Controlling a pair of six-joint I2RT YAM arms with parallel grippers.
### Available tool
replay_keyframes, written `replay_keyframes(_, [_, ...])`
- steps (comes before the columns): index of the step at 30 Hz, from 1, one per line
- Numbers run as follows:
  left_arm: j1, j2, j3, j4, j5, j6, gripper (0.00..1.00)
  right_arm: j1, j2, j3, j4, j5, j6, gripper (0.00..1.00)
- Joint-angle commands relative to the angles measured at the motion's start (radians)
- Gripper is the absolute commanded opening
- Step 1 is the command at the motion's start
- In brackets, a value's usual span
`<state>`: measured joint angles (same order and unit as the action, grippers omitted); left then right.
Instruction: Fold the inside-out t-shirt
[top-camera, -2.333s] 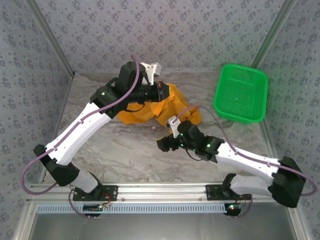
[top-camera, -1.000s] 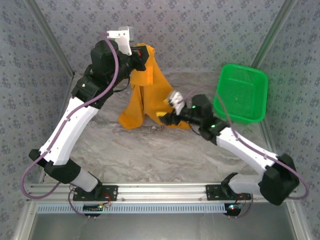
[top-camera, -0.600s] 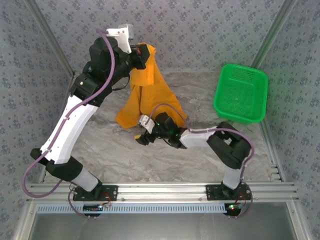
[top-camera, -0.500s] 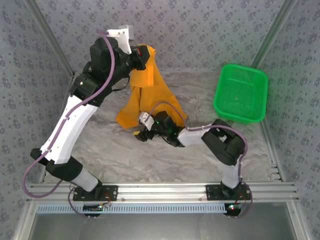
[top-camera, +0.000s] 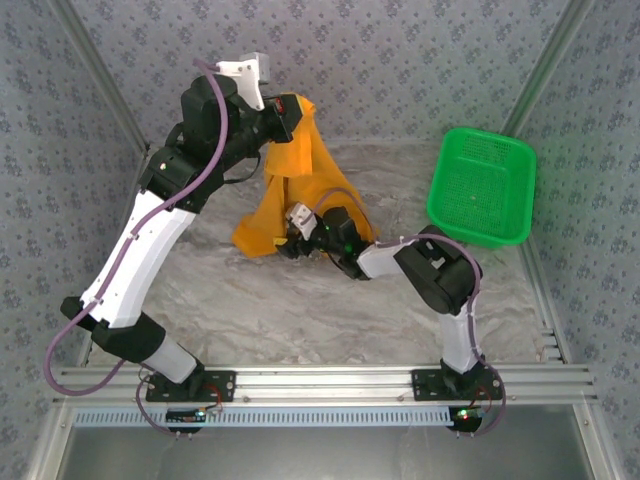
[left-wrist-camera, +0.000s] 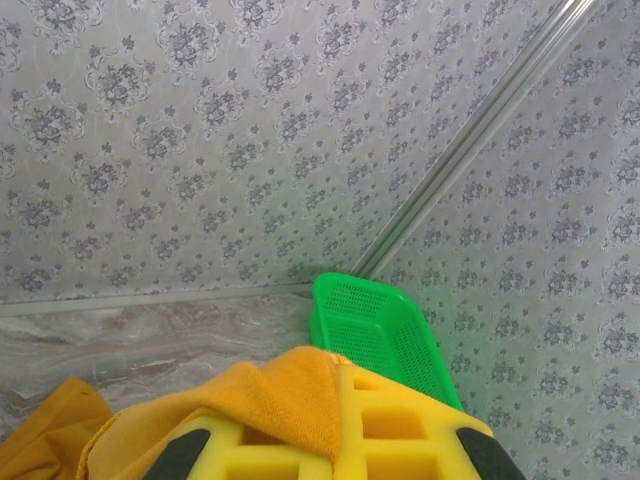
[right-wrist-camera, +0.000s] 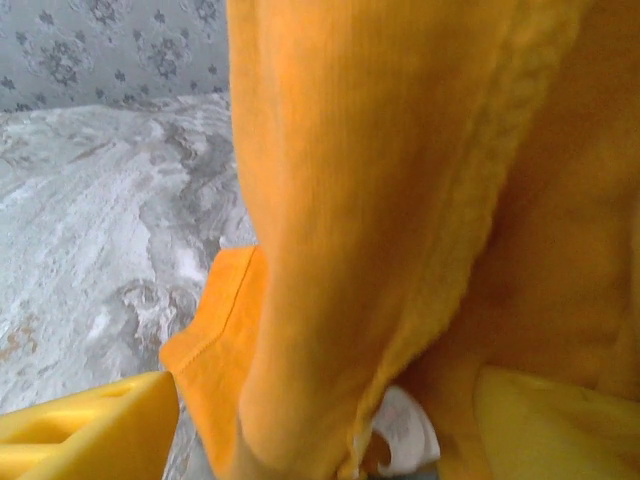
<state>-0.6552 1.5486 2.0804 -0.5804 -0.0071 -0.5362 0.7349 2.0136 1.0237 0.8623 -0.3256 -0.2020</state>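
One small white label (right-wrist-camera: 405, 440) peeks from the inside-out t-shirt (top-camera: 290, 190), its print unreadable. The shirt hangs with its long axis upright near the far edge of the tabletop (top-camera: 230, 310), lower end resting there. The left gripper (top-camera: 292, 106) pinches its upper end; the right gripper (top-camera: 293, 244) gapes around the lower folds.
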Motion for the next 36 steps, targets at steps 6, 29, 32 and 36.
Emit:
replay_keyframes(6, [0.003,-0.005,0.034,0.025,-0.057,0.046,0.0,0.013,0.001,-0.032,0.092,-0.071,-0.012,0.12])
replay_keyframes(29, [0.479,-0.196,-0.372,0.228,-0.161,-0.018,0.0,-0.342,-0.562,0.622,-1.122,0.371,-0.544,0.0])
replay_keyframes(32, [0.534,-0.106,-0.27,0.271,-0.137,0.065,0.0,-0.363,-0.366,0.901,-1.116,0.406,-0.606,0.0])
replay_keyframes(36, [0.581,0.014,-0.036,0.17,-0.13,0.052,0.0,-0.363,-0.197,1.247,-1.189,0.434,-0.622,0.0])
